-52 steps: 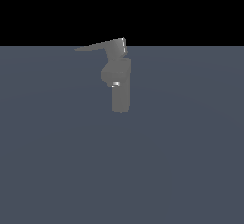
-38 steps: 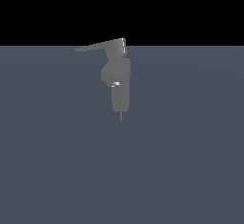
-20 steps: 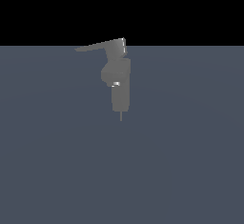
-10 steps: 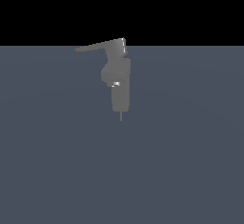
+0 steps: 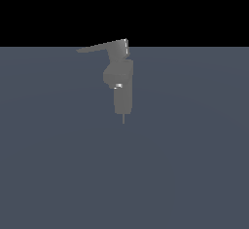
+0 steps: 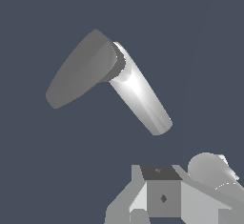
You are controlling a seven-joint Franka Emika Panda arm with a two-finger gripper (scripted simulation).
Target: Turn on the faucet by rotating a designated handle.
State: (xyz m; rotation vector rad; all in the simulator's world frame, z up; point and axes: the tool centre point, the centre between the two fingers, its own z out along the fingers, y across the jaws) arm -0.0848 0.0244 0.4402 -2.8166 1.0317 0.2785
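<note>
Wrist view shows only a corner of the gripper (image 6: pixel 164 199): pale blocky parts at the frame's edge, with no fingertips in sight, so I cannot tell whether the fingers stand apart or together. Nothing is held that the frames show, and the gripper sits apart from the fixture, with bare floor between them. Beyond it lies the faucet (image 6: pixel 140 96), seen from above as a bright rounded bar, with the handle (image 6: pixel 81 70) spreading from one end as a flat, dull grey blade that narrows to a rounded tip.

In the exterior view the faucet (image 5: pixel 119 84) stands alone on the plain grey floor (image 5: pixel 194 164), spout pointing down, and the handle (image 5: pixel 99 47) juts toward the exterior view's left from the boxy top. The arm itself is not visible there.

The handle looks rigid and thin, likely smooth, turning about the top. Pushing near its far tip should give the most leverage; pinching the flat blade risks slipping off.
</note>
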